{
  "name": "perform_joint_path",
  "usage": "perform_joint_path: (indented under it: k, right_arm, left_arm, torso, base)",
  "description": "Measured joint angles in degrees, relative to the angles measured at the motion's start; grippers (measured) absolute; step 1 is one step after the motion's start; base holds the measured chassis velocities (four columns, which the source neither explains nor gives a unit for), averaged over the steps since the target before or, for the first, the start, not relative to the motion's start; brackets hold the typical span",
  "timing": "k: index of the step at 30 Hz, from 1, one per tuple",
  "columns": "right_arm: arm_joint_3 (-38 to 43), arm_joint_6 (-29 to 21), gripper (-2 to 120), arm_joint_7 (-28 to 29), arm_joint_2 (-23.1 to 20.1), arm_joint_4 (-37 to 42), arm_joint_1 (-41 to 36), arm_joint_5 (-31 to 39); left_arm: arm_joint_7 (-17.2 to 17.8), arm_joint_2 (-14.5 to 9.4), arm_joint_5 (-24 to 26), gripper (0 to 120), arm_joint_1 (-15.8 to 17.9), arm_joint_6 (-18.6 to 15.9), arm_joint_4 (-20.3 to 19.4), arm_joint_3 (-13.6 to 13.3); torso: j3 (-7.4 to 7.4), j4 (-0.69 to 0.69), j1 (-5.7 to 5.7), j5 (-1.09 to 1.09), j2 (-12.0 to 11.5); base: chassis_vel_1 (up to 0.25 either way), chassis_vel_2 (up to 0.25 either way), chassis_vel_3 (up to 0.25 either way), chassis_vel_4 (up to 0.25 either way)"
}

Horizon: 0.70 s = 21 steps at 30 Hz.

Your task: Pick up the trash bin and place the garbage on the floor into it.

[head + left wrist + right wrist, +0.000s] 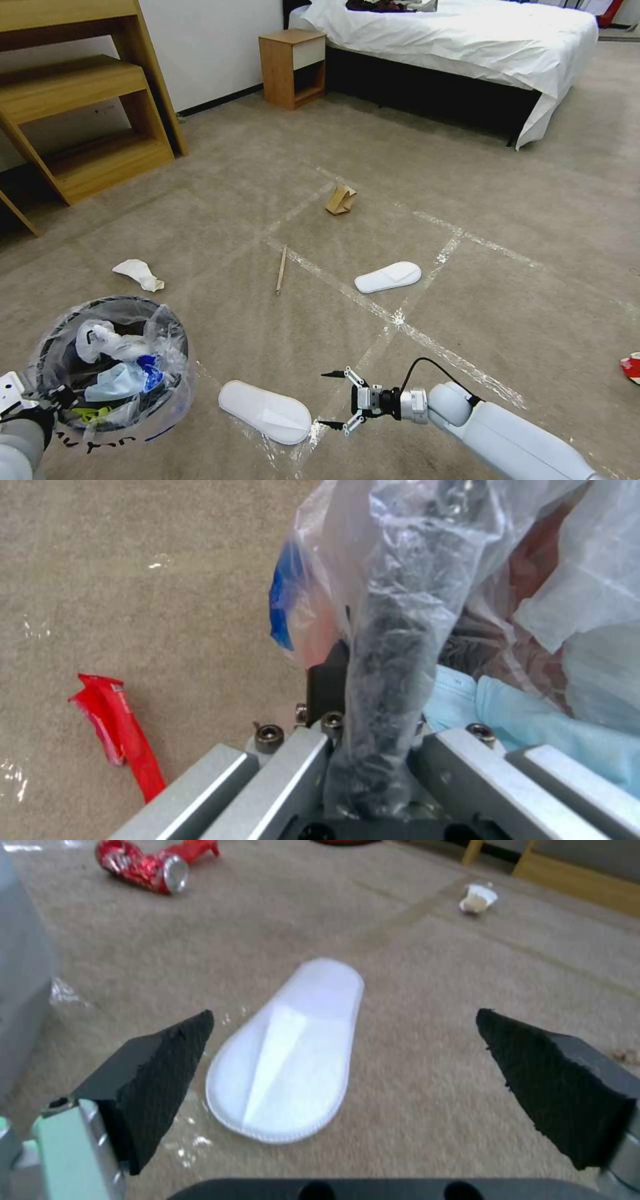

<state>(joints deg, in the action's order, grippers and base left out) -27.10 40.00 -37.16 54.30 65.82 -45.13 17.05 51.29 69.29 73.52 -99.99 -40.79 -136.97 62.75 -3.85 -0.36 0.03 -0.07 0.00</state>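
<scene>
The left tool (40,403) is clamped on the rim of the trash bin (110,363), holding it above the floor (467,200). Inside its clear liner lie crumpled white paper (100,337) and a pale blue wad (123,380). Just right of the bin lies a white slipper (265,412), its near end just ahead of the right tool (331,399), whose fingers are spread wide and empty.

Just ahead of the right gripper (343,1032), whose rough matt black pads (157,1075) stand wide apart, lies a smooth white cloth-like slipper (293,1055) on short-pile carpet (467,990) crossed by glossy tape. The left gripper (373,760), brushed metal, clamps the trash bin (110,363) through its crinkly clear plastic liner.
</scene>
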Motion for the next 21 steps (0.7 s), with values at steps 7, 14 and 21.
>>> perform_joint_path:
  k: [7,14,21]
  right_arm:
    - [0.32,0.40,100,-0.24,1.40,-3.47,0.34,-0.15]
    - [0.69,0.53,100,-0.71,2.06,-5.43,0.99,-0.17]
    - [0.61,0.54,100,-0.97,2.84,-6.54,2.58,0.86]
  left_arm:
    - [-0.03,-0.01,0.00,0,-0.20,0.00,-0.09,0.05]
    - [-0.06,0.01,-0.02,0,-0.16,0.01,-0.09,-0.06]
    - [-0.09,-0.15,-0.01,0,0.03,0.00,0.03,-0.13]
  torso:
    - [0.00,0.00,0.00,0.00,0.00]
    - [0.00,0.00,0.00,-0.01,0.00]
    - [0.00,0.00,0.00,0.00,0.00]
  base:
    - [0.000,0.000,0.000,0.000]
    - [0.000,0.000,0.000,0.000]
    - [0.000,0.000,0.000,0.000]
